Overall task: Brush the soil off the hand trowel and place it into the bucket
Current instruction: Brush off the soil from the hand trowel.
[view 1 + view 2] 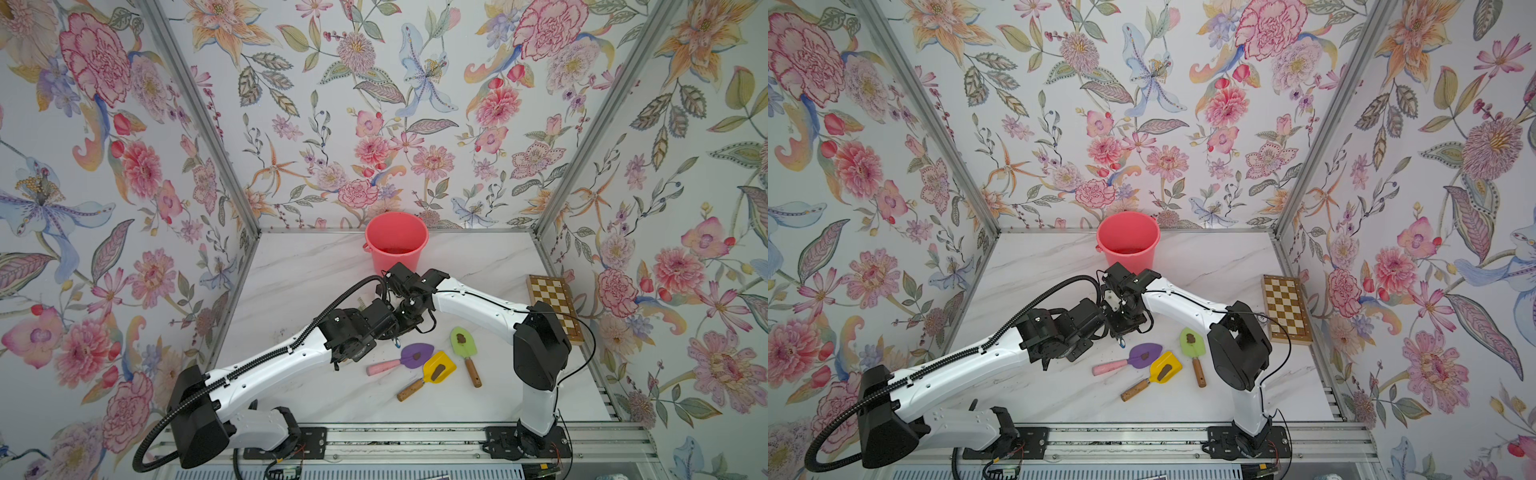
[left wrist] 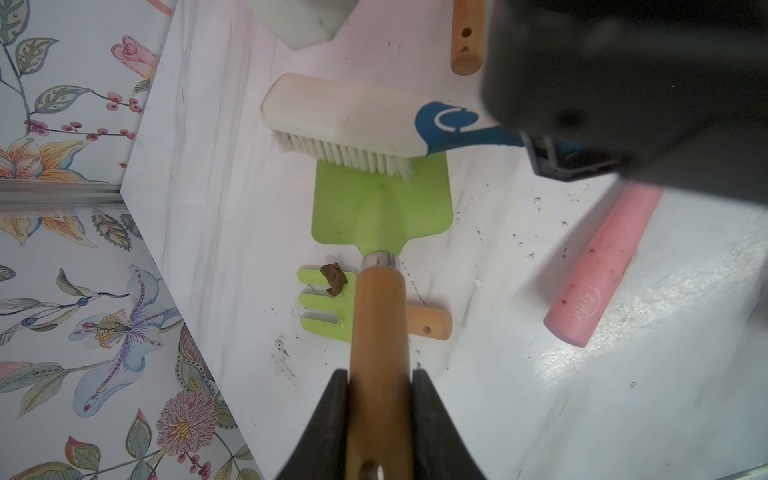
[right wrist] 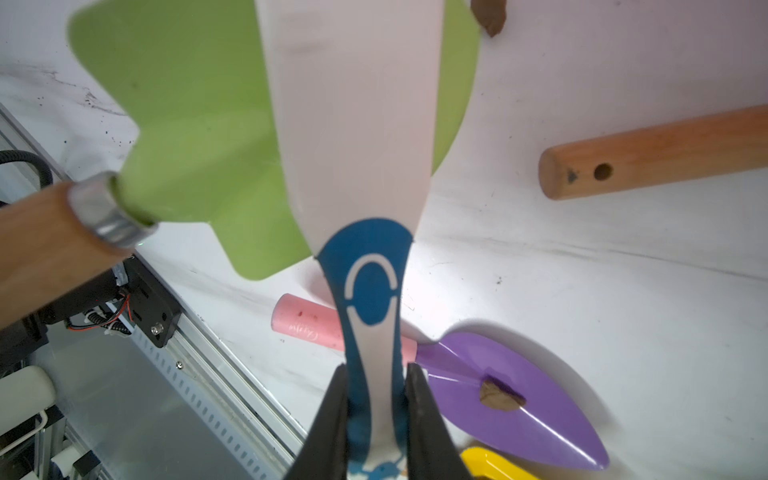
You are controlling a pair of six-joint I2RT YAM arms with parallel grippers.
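Right now your left gripper (image 2: 380, 376) clamps the wooden handle of the green trowel (image 2: 382, 203), your right gripper (image 3: 376, 370) the brush (image 2: 345, 112), its bristles on the blade; the bucket (image 1: 396, 241) stands behind them, apart.

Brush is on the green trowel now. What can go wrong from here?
1. The trowel's handle is right over the rake, which carries soil; swept crumbs may land there.
2. The right arm sits between the left pincer and the bucket; carrying the trowel over may clip it.
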